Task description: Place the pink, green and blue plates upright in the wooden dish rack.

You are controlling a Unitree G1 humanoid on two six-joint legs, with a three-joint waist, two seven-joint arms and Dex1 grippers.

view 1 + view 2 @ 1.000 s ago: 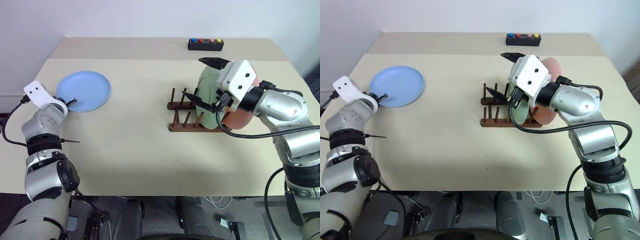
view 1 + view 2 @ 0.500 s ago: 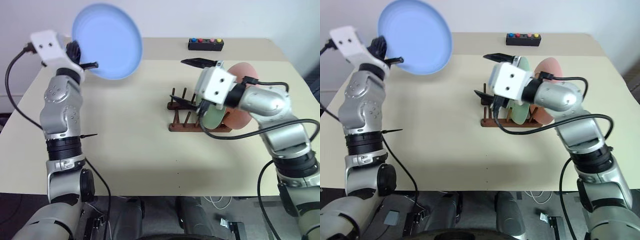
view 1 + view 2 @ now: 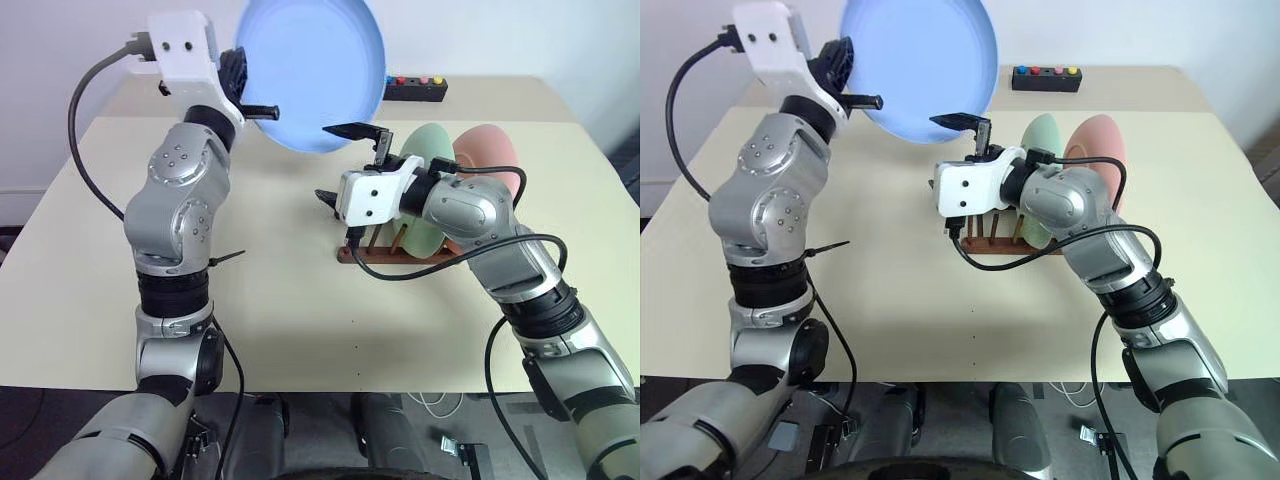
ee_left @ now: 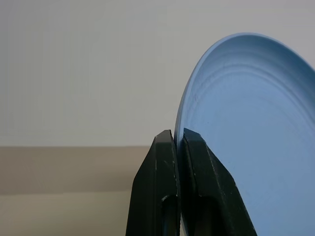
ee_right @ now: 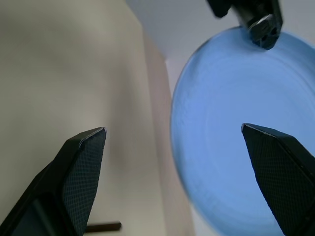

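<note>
My left gripper [image 3: 247, 92] is shut on the rim of the blue plate [image 3: 312, 70], holding it tilted high above the table's far middle; the left wrist view shows both fingers [image 4: 165, 162] pinching that rim [image 4: 256, 142]. The green plate [image 3: 430, 147] and the pink plate [image 3: 490, 146] stand upright in the wooden dish rack [image 3: 372, 257], green to the left of pink. My right gripper [image 3: 338, 163] is open and empty, just left of the rack and below the blue plate. Its wrist view looks at the blue plate [image 5: 231, 167] between the spread fingertips.
A small black box with coloured buttons [image 3: 420, 88] sits at the table's far edge behind the plates. The beige table [image 3: 90, 250] stretches to the left and in front of the rack.
My left gripper lifted the blue plate off the table's left side and carried it up and to the right. The open right gripper drew left, away from the green plate, and rolled.
</note>
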